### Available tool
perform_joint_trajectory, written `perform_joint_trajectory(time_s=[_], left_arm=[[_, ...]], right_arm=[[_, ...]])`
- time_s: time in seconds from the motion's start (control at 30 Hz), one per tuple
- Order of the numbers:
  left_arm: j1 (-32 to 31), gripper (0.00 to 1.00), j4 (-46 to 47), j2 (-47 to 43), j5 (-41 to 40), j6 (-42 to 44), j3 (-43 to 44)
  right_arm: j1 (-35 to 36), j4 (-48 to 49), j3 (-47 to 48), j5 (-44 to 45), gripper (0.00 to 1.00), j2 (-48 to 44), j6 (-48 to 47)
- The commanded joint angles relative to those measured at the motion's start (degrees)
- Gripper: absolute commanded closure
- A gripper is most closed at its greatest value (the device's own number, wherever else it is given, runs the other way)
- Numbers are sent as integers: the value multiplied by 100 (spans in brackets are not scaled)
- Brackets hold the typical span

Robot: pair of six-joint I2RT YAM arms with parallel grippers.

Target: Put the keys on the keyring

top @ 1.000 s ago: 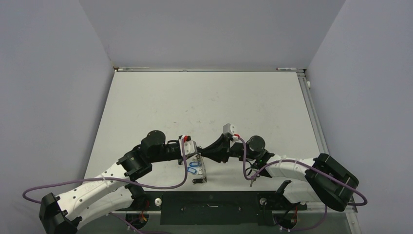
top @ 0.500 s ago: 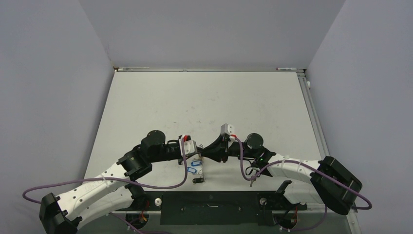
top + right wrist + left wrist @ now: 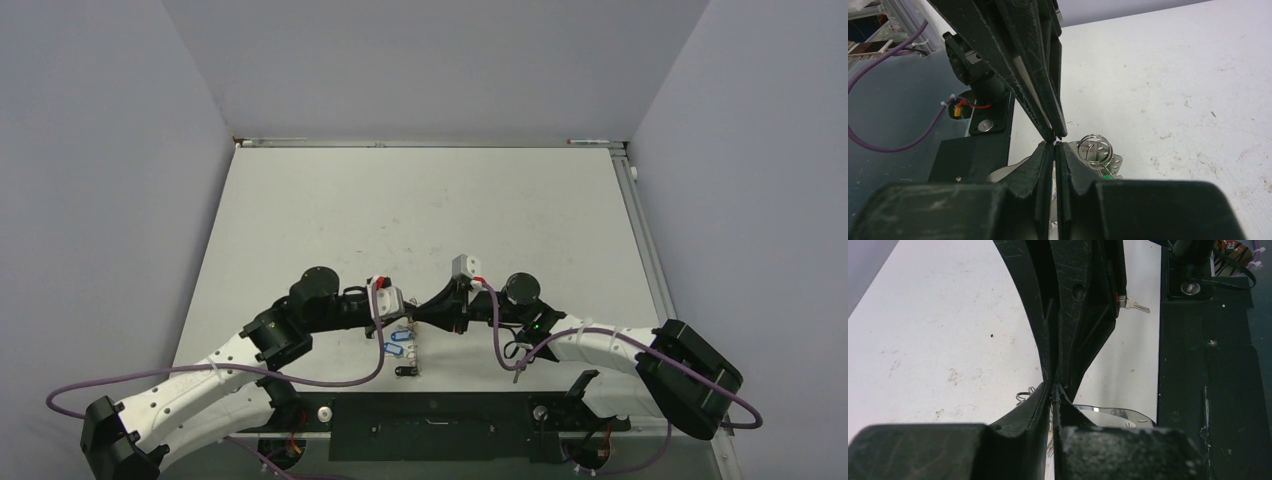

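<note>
Keyring [image 3: 1092, 135] shows as a wire coil just beyond the tips of the right gripper [image 3: 1054, 148], beside a green-tagged key [image 3: 1106, 175]. The blue-tagged keys [image 3: 398, 346] hang in the air just under both hands. The left gripper [image 3: 1053, 390] meets the right tip to tip, both with fingers pressed fully together. This is probably to steady the thin wire for threading, though I cannot tell whether either one actually pinches it.

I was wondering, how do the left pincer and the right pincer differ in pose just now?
The left pincer points in from the left, the right pincer from the right. The left pincer seems tilted more steeply down, the right pincer flatter: its camera catches the wall. Both are shut and meet tip to tip over the table.
</note>
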Motion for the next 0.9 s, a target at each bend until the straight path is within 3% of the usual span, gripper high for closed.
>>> perform_joint_trajectory(time_s=[0.0, 0.17, 0.37, 0.53, 0.73, 0.87], left_arm=[[37, 93, 607, -108, 254, -150, 20], [170, 57, 859, -346, 416, -380, -98], [236, 41, 1013, -583, 489, -586, -128], [506, 40, 1992, -1154, 963, -1363, -421], [790, 55, 3282, -1386, 1637, -2270, -766], [1025, 58, 4350, -1233, 2099, -2976, -923]], right_arm=[[65, 997, -19, -325, 95, -91, 41], [76, 1065, -39, -333, 95, -182, 60], [76, 1097, -97, -208, 95, -312, 77], [74, 1180, -99, -62, 95, -603, 215], [69, 1621, -64, 158, 95, -1093, 597], [70, 1901, 25, 232, 95, -1335, 869]])
